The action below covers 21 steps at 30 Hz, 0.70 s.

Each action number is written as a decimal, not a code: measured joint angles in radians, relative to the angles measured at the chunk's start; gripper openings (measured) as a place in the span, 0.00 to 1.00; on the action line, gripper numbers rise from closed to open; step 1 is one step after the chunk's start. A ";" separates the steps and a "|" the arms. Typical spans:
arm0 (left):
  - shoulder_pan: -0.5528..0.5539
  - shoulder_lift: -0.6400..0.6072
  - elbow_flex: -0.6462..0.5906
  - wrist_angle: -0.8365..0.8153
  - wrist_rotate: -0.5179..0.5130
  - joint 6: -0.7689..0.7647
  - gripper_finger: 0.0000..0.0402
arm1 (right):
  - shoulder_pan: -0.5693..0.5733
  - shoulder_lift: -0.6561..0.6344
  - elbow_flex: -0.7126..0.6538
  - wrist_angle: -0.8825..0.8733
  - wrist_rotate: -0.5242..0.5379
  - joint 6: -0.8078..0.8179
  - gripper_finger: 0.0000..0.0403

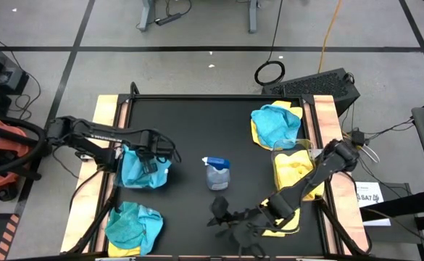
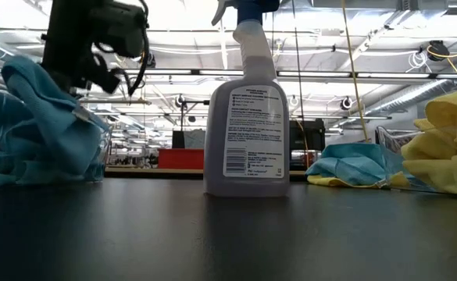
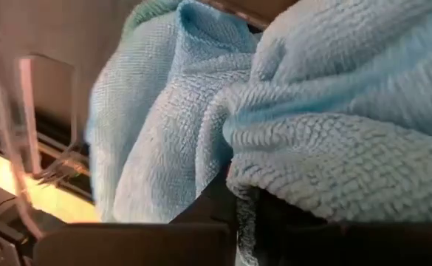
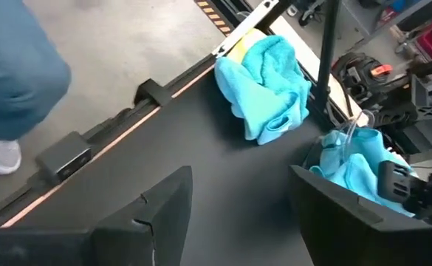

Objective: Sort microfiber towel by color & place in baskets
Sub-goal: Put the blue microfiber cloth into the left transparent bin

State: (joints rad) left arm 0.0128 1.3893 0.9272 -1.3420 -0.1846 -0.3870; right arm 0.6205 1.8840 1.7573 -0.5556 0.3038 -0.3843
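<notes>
From above, the left gripper sits over the basket at the tabletop's left edge, pinched on a teal towel; more teal lies at the near-left corner. The right gripper, fingers apart and empty, hovers by the near edge. Low down, the spray bottle stands mid-table. Left wrist: teal towel fills most of the view. Right wrist: gripper spread wide over bare tabletop.

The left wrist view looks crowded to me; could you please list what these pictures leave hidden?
- Left gripper: in the left wrist view, blue towel covers its jaws.
- Left basket: in the high view, towel and arm hide most of it.
- Spray bottle: the low view's top edge crops it.
</notes>
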 joint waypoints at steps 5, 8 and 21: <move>0.000 0.000 -0.063 0.061 -0.008 0.001 0.11 | -0.033 0.055 0.000 0.026 0.000 -0.011 0.53; 0.000 0.000 -0.083 0.074 -0.024 0.001 0.13 | -0.047 0.084 0.000 0.030 -0.024 -0.007 0.53; 0.000 -0.001 -0.120 0.227 -0.055 0.034 0.37 | -0.106 0.183 0.000 0.207 -0.015 0.030 0.53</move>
State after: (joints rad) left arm 0.0132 1.3888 0.8068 -1.1151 -0.2398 -0.3527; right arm 0.5141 2.0671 1.7576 -0.3486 0.2893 -0.3542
